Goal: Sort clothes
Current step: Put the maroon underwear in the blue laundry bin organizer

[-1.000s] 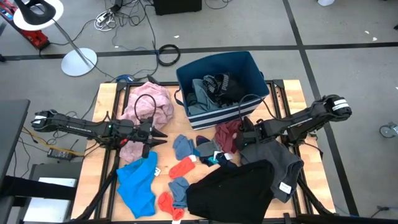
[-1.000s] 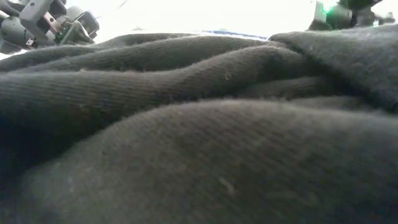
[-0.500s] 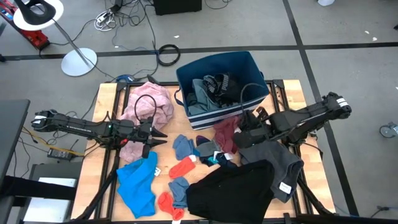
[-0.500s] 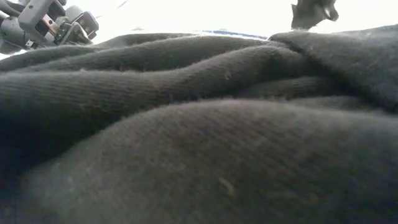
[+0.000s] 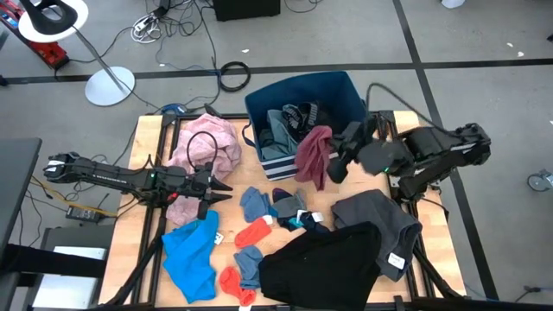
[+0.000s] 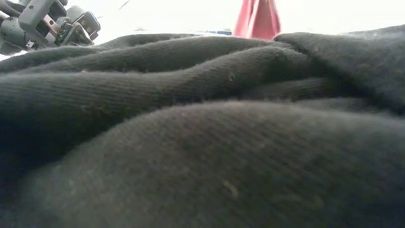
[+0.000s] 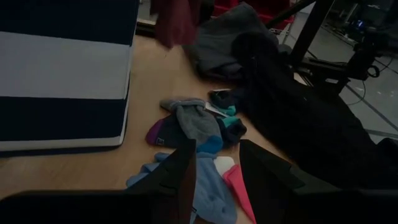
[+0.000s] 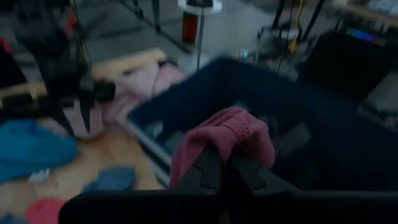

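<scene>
The maroon garment (image 5: pixel 313 155) hangs with its long axis vertical, clamped in the right pincer (image 5: pixel 335 157) just in front of the navy bin (image 5: pixel 346 95), over its striped front wall. The bin opening lies directly beyond the pincer, so a short advance would be needed before release. The left pincer (image 5: pixel 223 187) waits with fingers apart over the worktop (image 5: pixel 147 138), beside the pink garment (image 5: pixel 220 142).

Low view almost wholly blocked by a dark ribbed black knit garment (image 6: pixel 202 145) against the lens, only part of a robot arm and the lower tip of a hanging maroon cloth (image 6: pixel 256 19) showing above it, striped navy fabric bin (image 7: pixel 65 68) cut off by left wrist view's edge.
</scene>
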